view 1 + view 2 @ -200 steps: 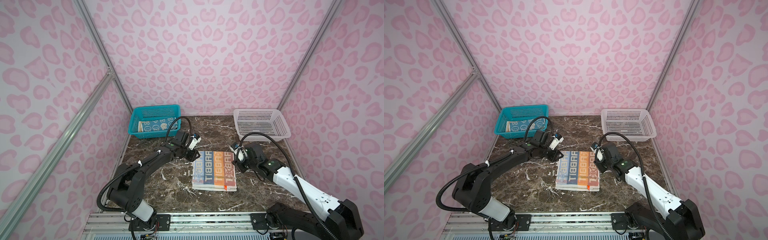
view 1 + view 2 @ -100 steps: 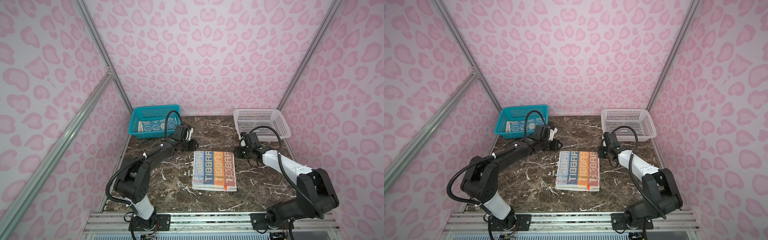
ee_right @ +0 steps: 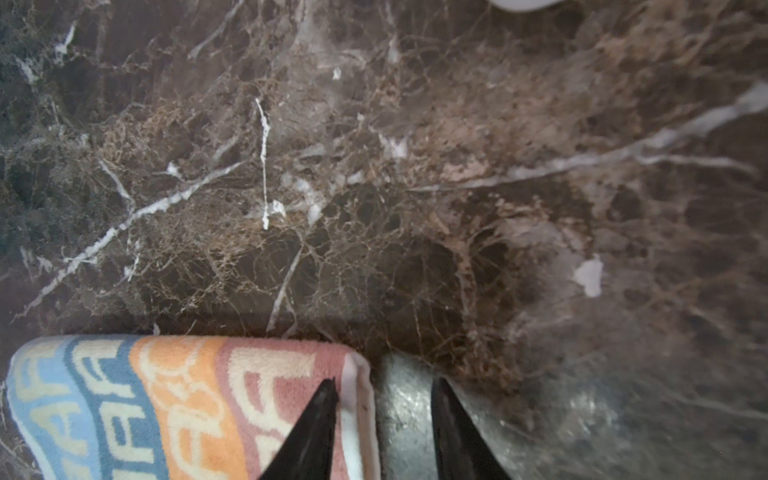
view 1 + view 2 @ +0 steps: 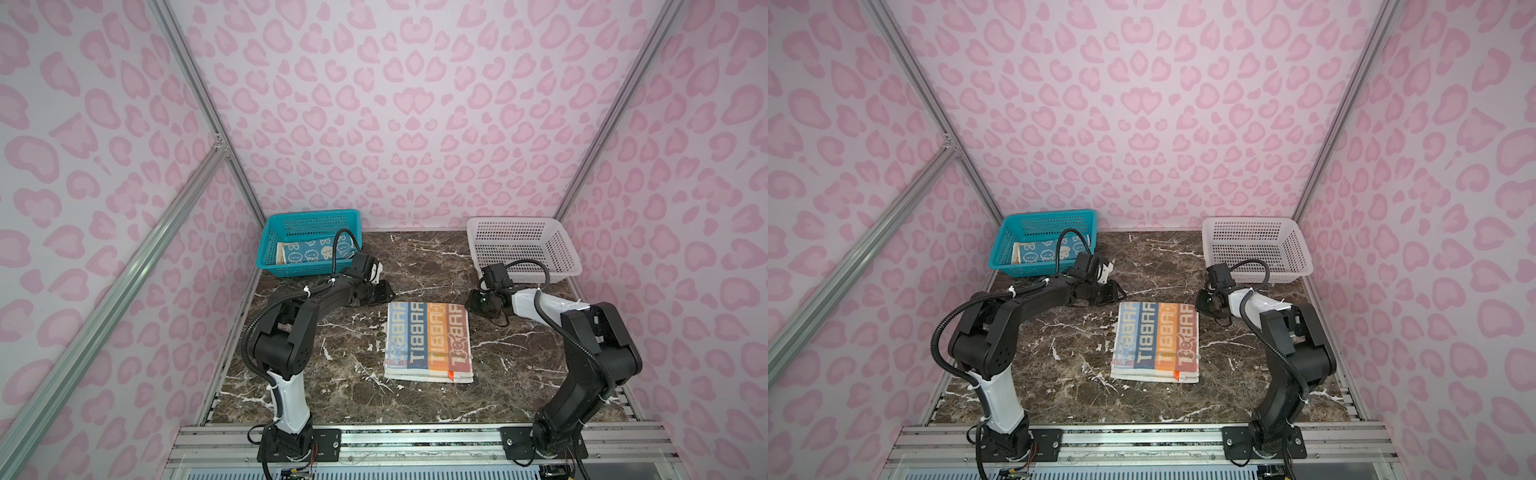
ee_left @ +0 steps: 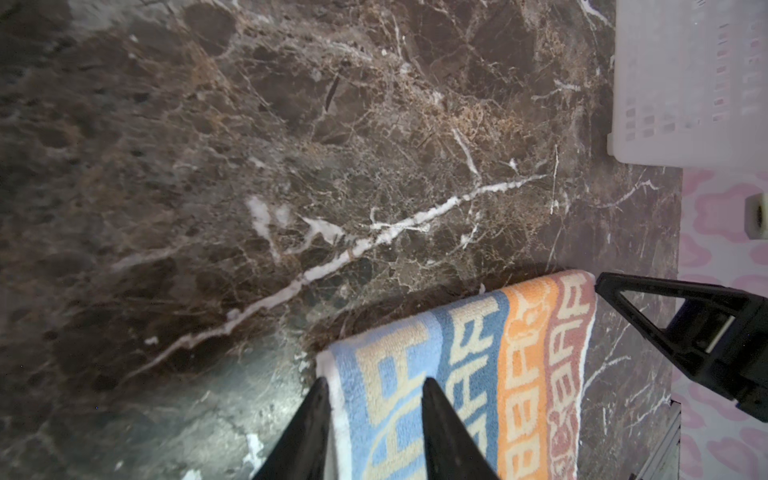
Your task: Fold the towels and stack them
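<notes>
The towel with RABBIT lettering (image 4: 428, 340) (image 4: 1156, 340) lies folded flat mid-table. My left gripper (image 4: 384, 291) (image 4: 1115, 291) sits low at its far left corner. In the left wrist view the open left gripper (image 5: 374, 382) has one finger by the towel's (image 5: 457, 374) white edge and one over the blue stripe. At the far right corner, my right gripper (image 4: 476, 303) (image 4: 1204, 303) is open too. In the right wrist view the right gripper (image 3: 382, 386) straddles the towel's (image 3: 187, 395) pinkish-red-striped edge, one finger over bare marble. A blue bunny towel (image 4: 316, 251) (image 4: 1046, 251) lies in the teal basket.
The teal basket (image 4: 307, 226) (image 4: 1038, 226) stands at the back left and a white mesh basket (image 4: 519, 245) (image 4: 1254, 245) (image 5: 685, 83) at the back right. Dark marble tabletop (image 4: 332, 374) surrounds the folded towel. Pink patterned walls close in three sides.
Both grippers drew back toward the baskets, then came down at the folded towel's far corners. The right jaws have narrowed. The towel has not moved.
</notes>
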You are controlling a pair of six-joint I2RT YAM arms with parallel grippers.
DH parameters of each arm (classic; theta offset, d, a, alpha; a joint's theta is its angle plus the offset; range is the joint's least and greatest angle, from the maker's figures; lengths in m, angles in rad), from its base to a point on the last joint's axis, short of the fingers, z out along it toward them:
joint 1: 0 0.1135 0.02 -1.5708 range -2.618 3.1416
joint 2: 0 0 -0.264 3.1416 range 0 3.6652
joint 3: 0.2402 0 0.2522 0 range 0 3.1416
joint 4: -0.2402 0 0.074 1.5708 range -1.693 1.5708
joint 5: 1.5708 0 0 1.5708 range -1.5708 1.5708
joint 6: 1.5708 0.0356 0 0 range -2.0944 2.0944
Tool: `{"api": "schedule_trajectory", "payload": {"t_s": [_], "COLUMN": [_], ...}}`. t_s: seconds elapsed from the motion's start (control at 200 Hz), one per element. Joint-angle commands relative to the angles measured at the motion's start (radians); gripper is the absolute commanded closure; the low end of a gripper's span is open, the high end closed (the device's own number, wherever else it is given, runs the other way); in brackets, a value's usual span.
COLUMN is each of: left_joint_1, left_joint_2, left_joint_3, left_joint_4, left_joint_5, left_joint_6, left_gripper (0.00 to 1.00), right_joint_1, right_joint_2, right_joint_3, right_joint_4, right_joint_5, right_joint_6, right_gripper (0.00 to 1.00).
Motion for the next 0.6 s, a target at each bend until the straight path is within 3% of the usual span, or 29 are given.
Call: {"api": "schedule_trajectory", "payload": {"t_s": [0.0,0.18,0.365,0.595], "left_joint_1": [0.003,0.004,0.003,0.003], "left_joint_2": [0.028,0.051,0.033,0.075], "left_joint_3": [0.016,0.023,0.002,0.005], "left_joint_4": [-0.016,-0.033,-0.061,-0.063], "left_joint_5": [0.028,0.053,0.052,0.038], "left_joint_6": [0.004,0.004,0.021,0.017], "left_gripper": [0.62,0.67,0.65,0.65], "right_joint_1": [0.0,-0.001,0.001,0.023], "right_joint_2": [0.028,0.064,0.059,0.073], "right_joint_3": [0.016,0.04,0.032,0.046], "right_joint_4": [0.027,0.012,0.009,0.001], "right_joint_5": [-0.02,-0.036,-0.039,-0.035], "right_joint_6": [0.022,0.028,0.035,0.03], "right_gripper": [0.61,0.61,0.62,0.7]}}
